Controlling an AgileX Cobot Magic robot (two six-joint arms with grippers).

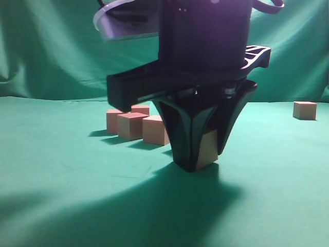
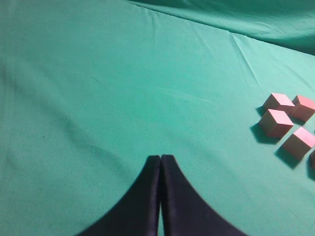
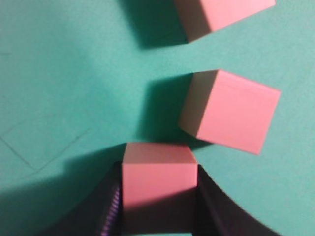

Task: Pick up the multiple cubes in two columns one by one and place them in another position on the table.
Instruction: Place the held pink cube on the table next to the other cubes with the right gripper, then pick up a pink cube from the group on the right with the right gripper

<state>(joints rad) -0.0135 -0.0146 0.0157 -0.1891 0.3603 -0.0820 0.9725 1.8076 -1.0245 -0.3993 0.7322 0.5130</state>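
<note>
My right gripper (image 1: 202,154) fills the middle of the exterior view, shut on one pink cube (image 1: 208,149) right down at the green table (image 1: 61,170). In the right wrist view the same cube (image 3: 158,179) sits squarely between the black fingers (image 3: 206,196). Two more cubes lie just ahead, one close (image 3: 231,110) and one at the top edge (image 3: 216,14). Behind the gripper stands a cluster of cubes (image 1: 131,126). My left gripper (image 2: 161,158) hovers shut and empty over bare cloth, with several cubes (image 2: 275,122) off to its right.
A single cube (image 1: 304,110) sits apart at the far right of the table. Wrinkled green backdrop cloth (image 1: 51,46) hangs behind. Bare green cloth stretches to the left and front of the held cube.
</note>
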